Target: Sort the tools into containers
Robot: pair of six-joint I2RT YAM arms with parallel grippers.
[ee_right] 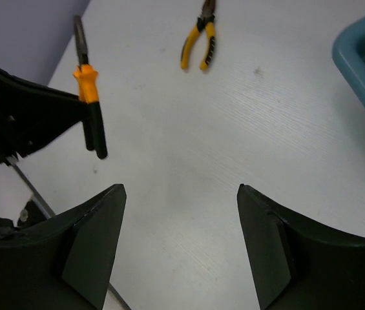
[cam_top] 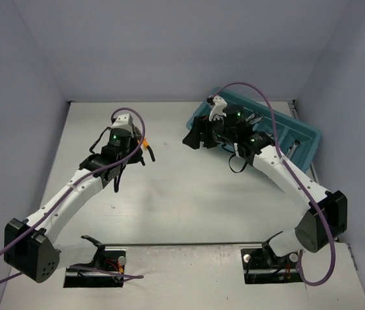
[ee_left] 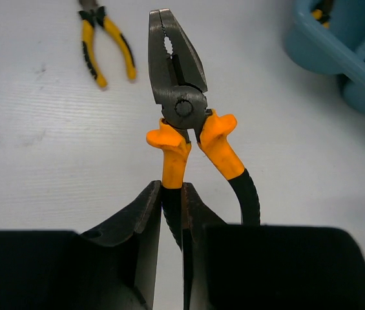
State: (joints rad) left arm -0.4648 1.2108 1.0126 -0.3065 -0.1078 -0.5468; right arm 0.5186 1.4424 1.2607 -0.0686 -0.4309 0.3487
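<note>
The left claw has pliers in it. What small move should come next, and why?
Probably carry the pliers toward the teal tray: the left claw is shut on one handle, and the tray sits off to the side, not beneath them.

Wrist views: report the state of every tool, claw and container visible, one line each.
Left claw: shut on one handle of the large pliers.
Large pliers: held, head closed, handles slightly apart.
Small pliers: lying loose on the table, handles apart, no claw touching them.
Right claw: open, holding nothing.
Tray: resting on the table, with tools partly visible inside.
</note>
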